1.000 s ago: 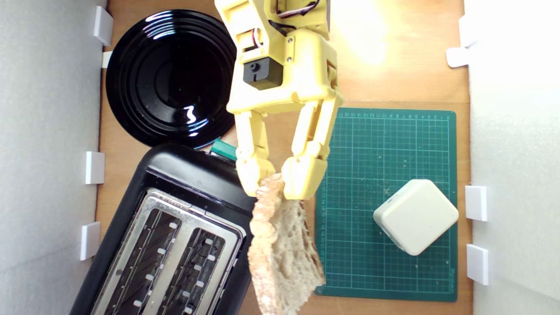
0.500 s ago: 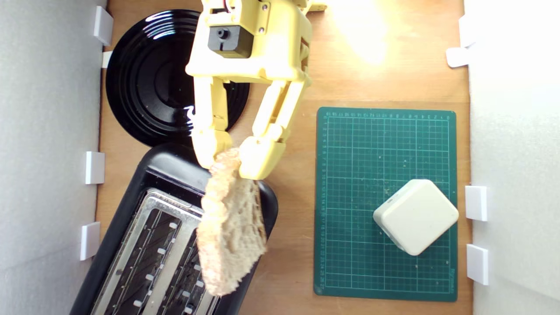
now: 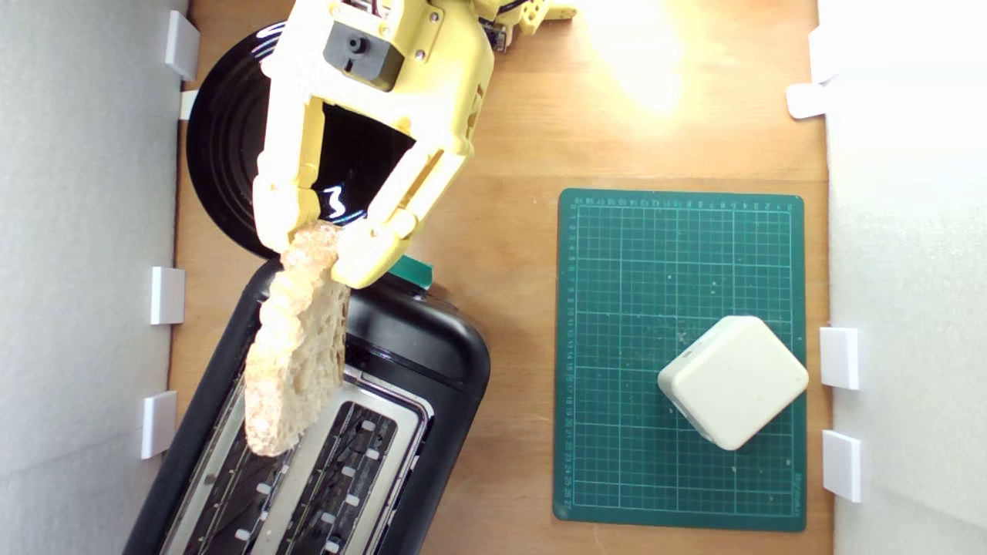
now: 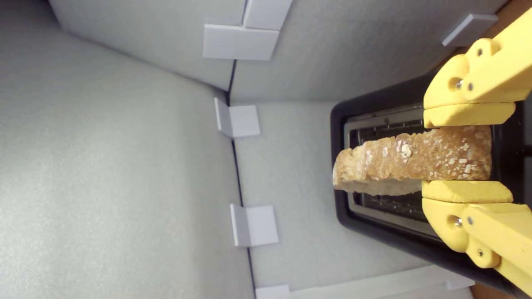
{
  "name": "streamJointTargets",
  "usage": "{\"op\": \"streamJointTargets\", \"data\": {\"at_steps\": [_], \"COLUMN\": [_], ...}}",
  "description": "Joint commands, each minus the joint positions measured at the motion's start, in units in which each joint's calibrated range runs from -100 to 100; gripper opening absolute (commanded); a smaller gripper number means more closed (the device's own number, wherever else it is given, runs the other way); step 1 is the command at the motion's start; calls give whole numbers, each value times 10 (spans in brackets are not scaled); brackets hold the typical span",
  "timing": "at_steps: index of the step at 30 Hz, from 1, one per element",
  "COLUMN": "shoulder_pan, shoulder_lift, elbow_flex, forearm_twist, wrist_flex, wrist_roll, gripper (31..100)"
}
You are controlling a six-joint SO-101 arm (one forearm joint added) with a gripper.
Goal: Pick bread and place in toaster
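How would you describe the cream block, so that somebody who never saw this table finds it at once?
Start at the wooden table and find the green cutting mat on the exterior view's right. The cream block lies on that mat, near its right edge, turned like a diamond. It is smooth, with rounded corners, unlike the rough brown-crusted bread held over the black toaster.

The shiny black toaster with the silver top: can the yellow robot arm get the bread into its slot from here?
Probably yes. The yellow gripper holds the crusty bread slice above the glossy black toaster; nothing covers the slots.

Toaster slots open, unobstructed
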Motion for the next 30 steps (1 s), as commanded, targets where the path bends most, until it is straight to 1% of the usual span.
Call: {"op": "streamJointTargets", "data": {"at_steps": [1, 3, 14, 18, 21, 25, 30], "shoulder_pan": [23, 31, 43, 37, 36, 35, 35], "shoulder_lift": [3, 15, 66, 84, 107, 131, 142], "elbow_flex": [-40, -42, -106, -155, -214, -270, -297], "forearm_twist": [6, 9, 10, 11, 3, 1, 1], "wrist_flex": [1, 0, 9, 80, 131, 154, 155], "wrist_roll": [4, 4, 4, 17, 19, 18, 18], "gripper": [555, 555, 555, 555, 555, 555, 555]}}
